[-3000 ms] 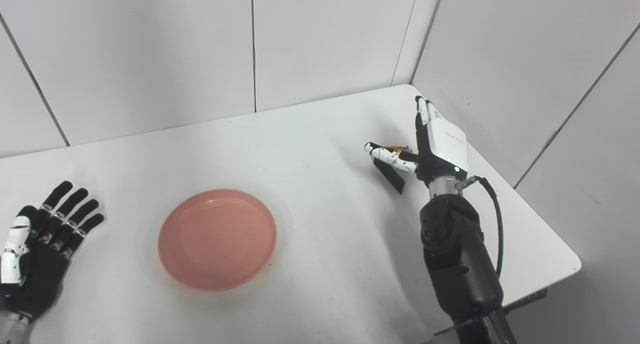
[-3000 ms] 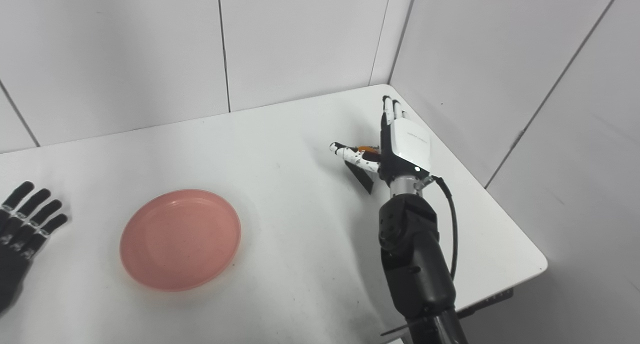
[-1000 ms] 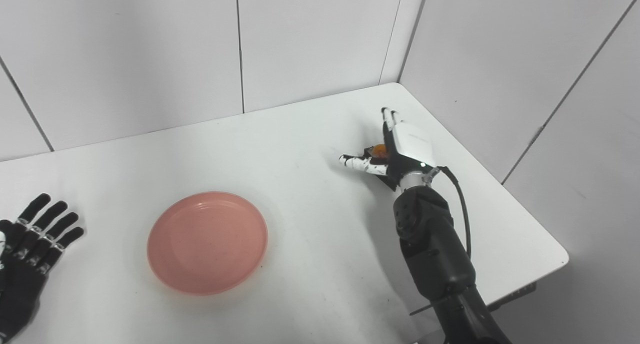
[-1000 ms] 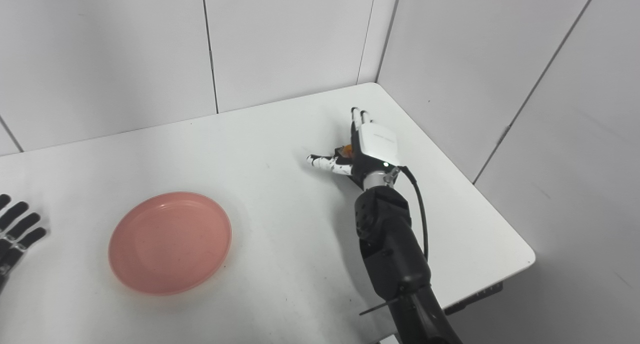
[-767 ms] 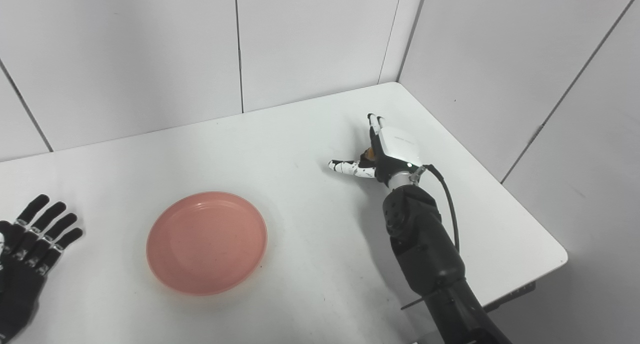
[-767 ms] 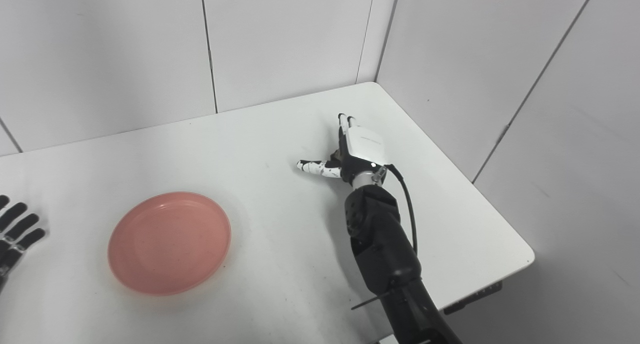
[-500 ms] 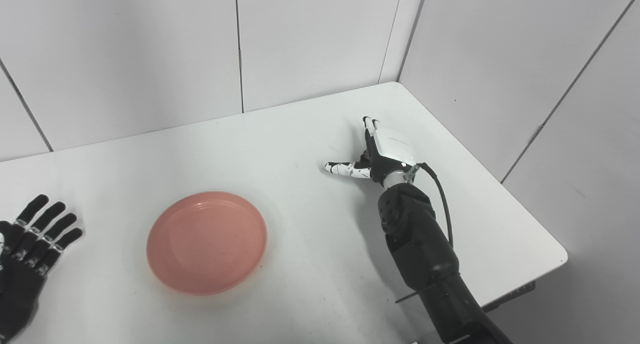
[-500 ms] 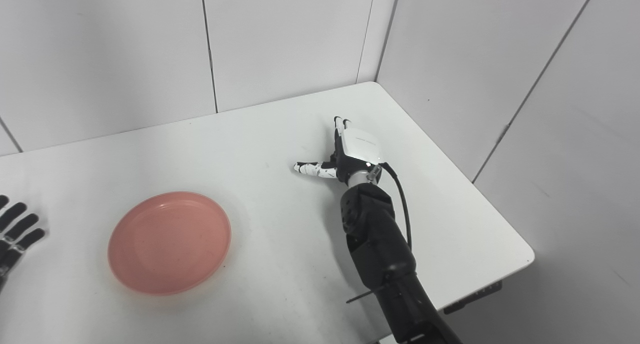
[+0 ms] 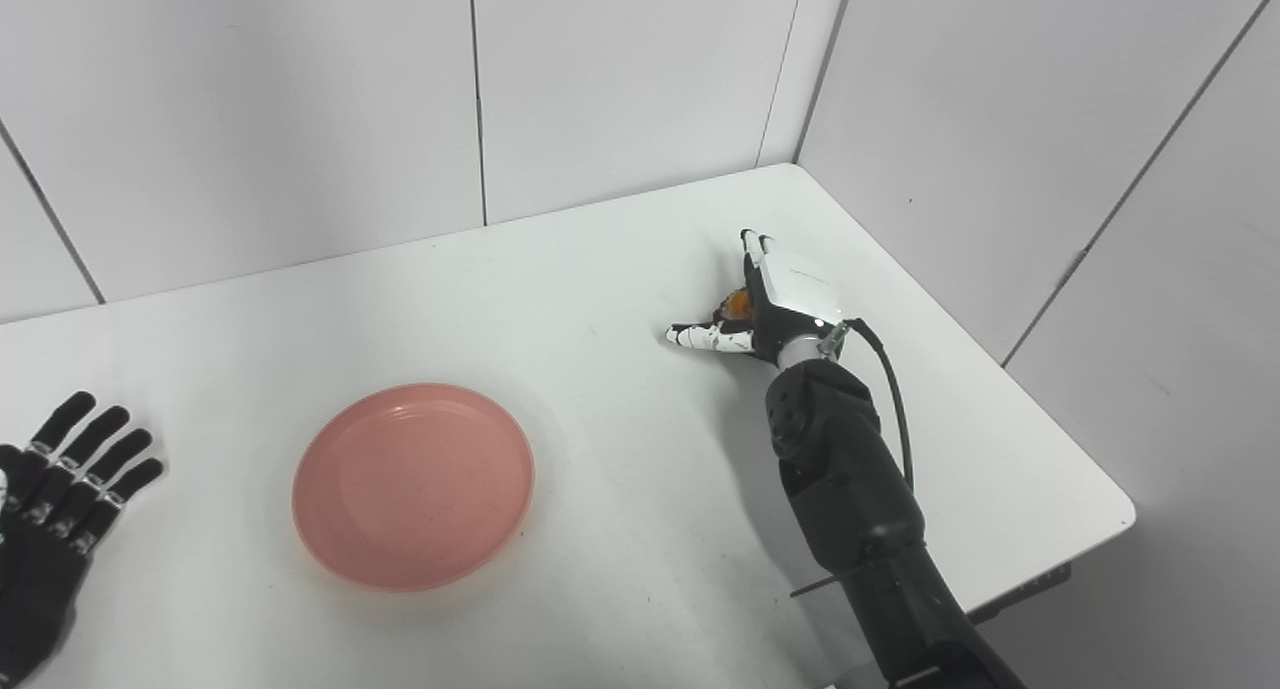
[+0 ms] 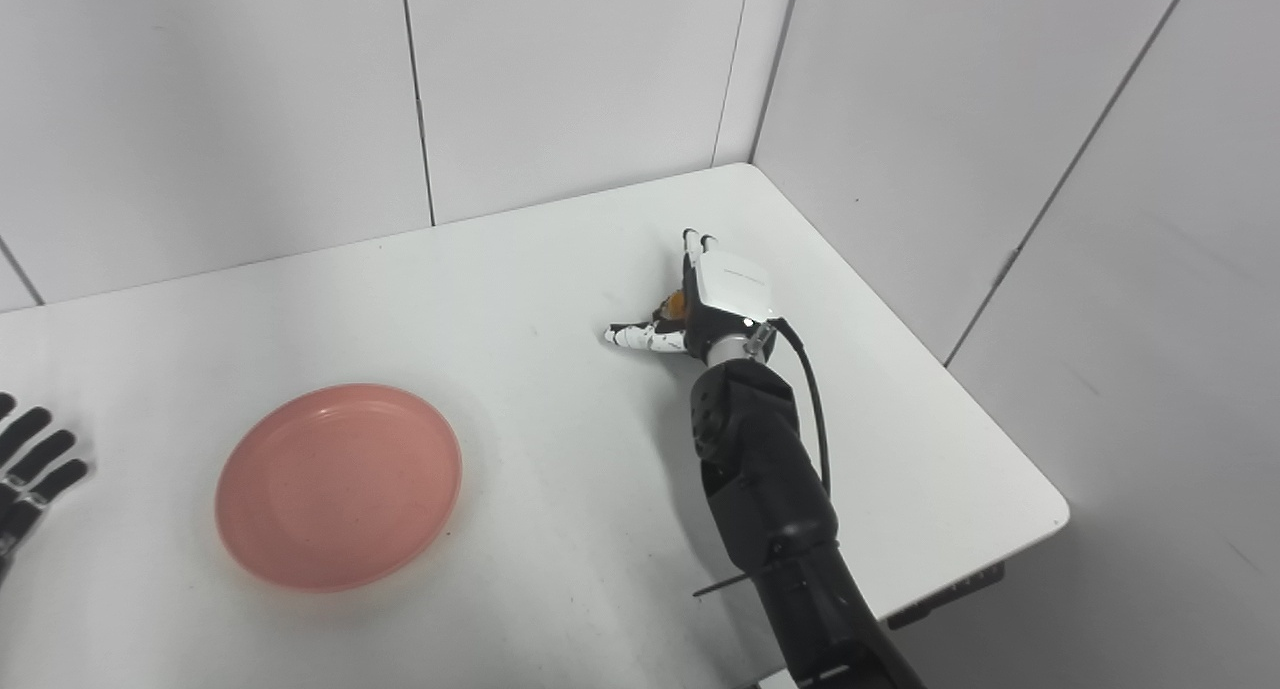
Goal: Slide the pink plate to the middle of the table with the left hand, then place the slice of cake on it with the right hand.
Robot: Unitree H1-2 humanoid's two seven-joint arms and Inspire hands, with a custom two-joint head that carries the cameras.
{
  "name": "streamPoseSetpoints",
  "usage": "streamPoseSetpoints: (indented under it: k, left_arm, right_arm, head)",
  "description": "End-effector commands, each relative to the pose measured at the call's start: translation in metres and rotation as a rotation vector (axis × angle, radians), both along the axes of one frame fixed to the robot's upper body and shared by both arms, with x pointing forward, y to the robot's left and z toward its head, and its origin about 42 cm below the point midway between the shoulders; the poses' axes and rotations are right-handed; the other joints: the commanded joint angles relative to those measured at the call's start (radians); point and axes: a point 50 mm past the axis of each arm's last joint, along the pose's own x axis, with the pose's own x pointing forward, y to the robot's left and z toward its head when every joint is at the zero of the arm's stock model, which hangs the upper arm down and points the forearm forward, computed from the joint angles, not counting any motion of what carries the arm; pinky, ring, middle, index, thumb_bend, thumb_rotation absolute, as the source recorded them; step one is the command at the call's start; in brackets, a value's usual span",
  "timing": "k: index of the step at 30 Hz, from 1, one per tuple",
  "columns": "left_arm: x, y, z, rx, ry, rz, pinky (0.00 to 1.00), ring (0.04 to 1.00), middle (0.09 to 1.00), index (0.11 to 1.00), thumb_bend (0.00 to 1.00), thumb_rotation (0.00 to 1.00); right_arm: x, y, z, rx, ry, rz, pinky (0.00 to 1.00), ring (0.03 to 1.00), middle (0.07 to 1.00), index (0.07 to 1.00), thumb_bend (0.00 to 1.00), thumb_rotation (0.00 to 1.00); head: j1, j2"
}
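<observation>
The pink plate [image 9: 413, 487] lies on the white table [image 9: 600, 259], left of the middle. My left hand [image 9: 50, 514] rests flat and open at the table's left edge, well apart from the plate. My right hand [image 9: 778, 294] is low at the far right of the table, its fingers straight and pointing away and its thumb stretched out to the left. It stands open against the slice of cake [image 9: 737, 302]. Only an orange bit of the cake shows between thumb and palm [image 10: 677, 303]; the rest is hidden behind the hand.
White panel walls close the table in at the back and along the right side, close behind my right hand. The table's right front corner [image 9: 1125, 514] drops off to the floor. A black cable [image 9: 890, 389] runs along my right forearm.
Over the last half second my right hand has edged back to the right, and the cake's orange top shows again. The plate and my left hand have not moved.
</observation>
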Motion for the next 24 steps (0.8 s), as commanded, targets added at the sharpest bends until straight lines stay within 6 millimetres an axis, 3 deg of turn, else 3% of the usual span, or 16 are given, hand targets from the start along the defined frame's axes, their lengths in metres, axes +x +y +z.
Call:
streamPoseSetpoints:
  k: [1, 8, 11, 15, 24]
  left_arm:
    - [-0.019, 0.005, -0.035, 0.013, 0.179, 0.014, 0.82, 0.857, 0.879, 0.866, 0.43, 0.89]
    - [-0.02, 0.006, -0.035, 0.018, 0.18, 0.012, 0.83, 0.863, 0.884, 0.869, 0.43, 0.9]
    - [-0.02, 0.006, -0.034, 0.019, 0.181, 0.015, 0.82, 0.859, 0.882, 0.868, 0.43, 0.9]
    - [-0.021, 0.006, -0.033, 0.016, 0.182, 0.015, 0.82, 0.86, 0.882, 0.868, 0.44, 0.9]
    - [-0.021, 0.006, -0.032, 0.012, 0.186, 0.012, 0.83, 0.862, 0.885, 0.872, 0.44, 0.9]
  right_arm:
    - [0.0, -0.008, 0.026, -0.024, -0.067, -0.016, 0.74, 0.934, 1.0, 1.0, 0.97, 0.58]
    - [-0.008, -0.017, 0.043, 0.044, -0.028, -0.011, 0.58, 0.785, 0.903, 0.941, 0.93, 0.44]
    - [-0.01, -0.017, 0.045, 0.055, -0.024, -0.003, 0.51, 0.679, 0.765, 0.869, 0.92, 0.36]
    - [-0.01, -0.017, 0.044, 0.065, 0.007, 0.027, 0.57, 0.693, 0.753, 0.753, 0.88, 0.29]
    - [-0.001, -0.013, 0.034, 0.068, 0.097, 0.055, 0.55, 0.659, 0.713, 0.759, 0.91, 0.25]
  head:
    - [0.002, 0.004]
    - [0.004, 0.008]
    - [0.004, 0.008]
    - [0.005, 0.011]
    - [0.007, 0.012]
